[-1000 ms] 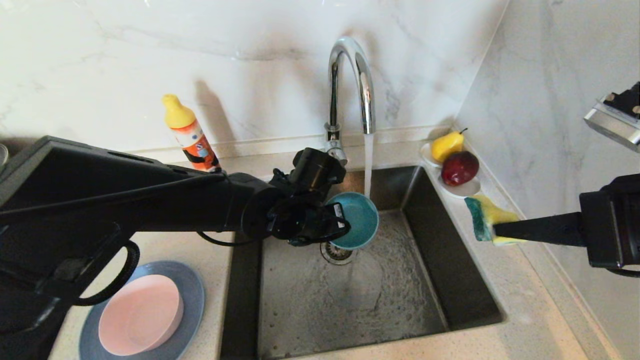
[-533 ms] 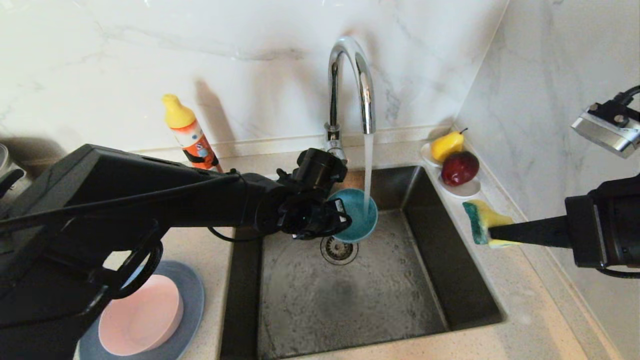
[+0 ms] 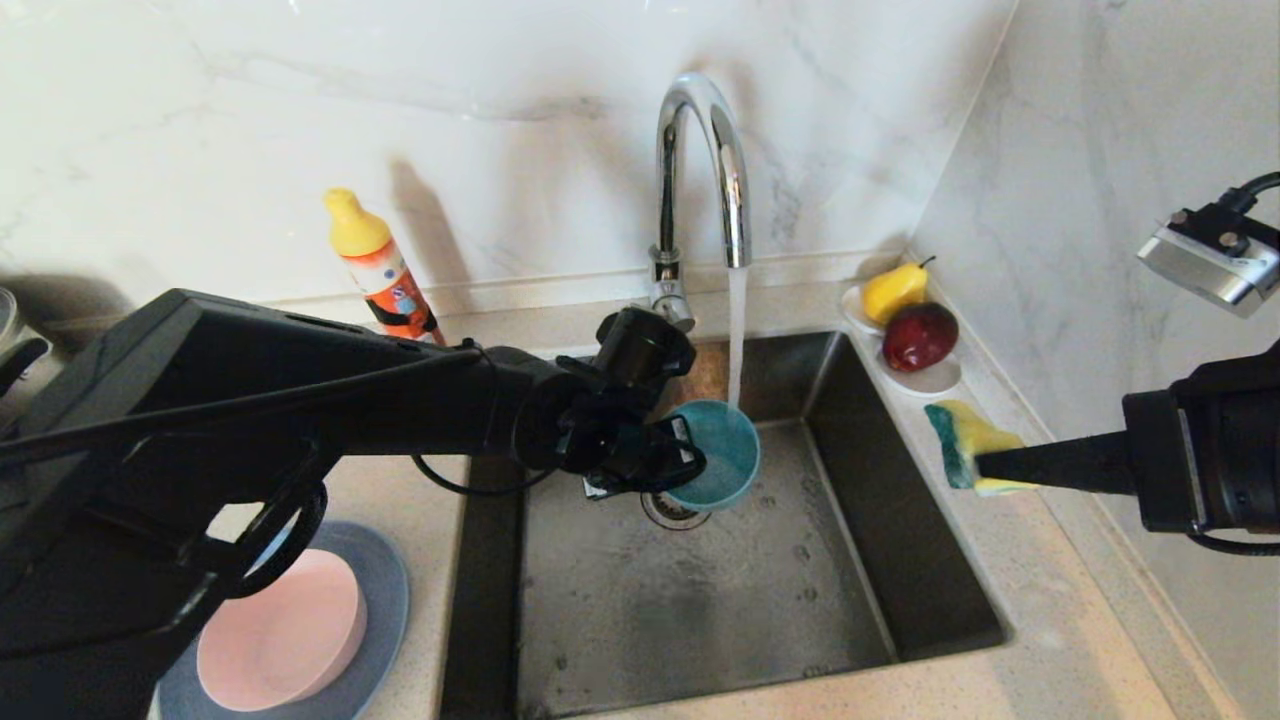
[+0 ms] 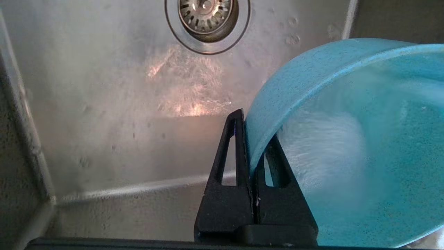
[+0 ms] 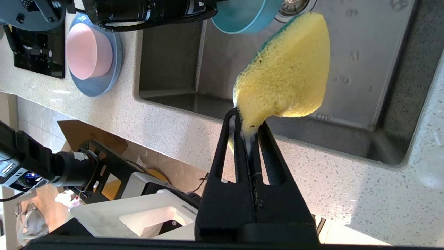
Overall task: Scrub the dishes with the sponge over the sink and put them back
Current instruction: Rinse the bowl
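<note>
My left gripper (image 3: 682, 452) is shut on the rim of the small teal bowl (image 3: 718, 456), holding it over the sink (image 3: 700, 600) near the drain (image 4: 207, 14). One finger is outside the bowl's wall, the other inside. The tap's stream (image 3: 737, 330) falls onto the bowl's far rim, and water foams white inside the teal bowl (image 4: 347, 139). My right gripper (image 3: 985, 467) is shut on the narrow end of the yellow-and-green sponge (image 3: 962, 440), held above the counter right of the sink. The pink bowl (image 3: 280, 640) sits on the grey-blue plate (image 3: 385, 590) at the front left.
The chrome gooseneck tap (image 3: 700, 130) stands behind the sink. An orange bottle with a yellow cap (image 3: 378, 268) leans at the back left. A white saucer (image 3: 930, 378) with a pear and an apple sits in the back right corner by the side wall.
My left gripper carried the teal bowl back under the stream, then sank a little and levelled it. The sponge in my right gripper edged slightly toward the sink.
</note>
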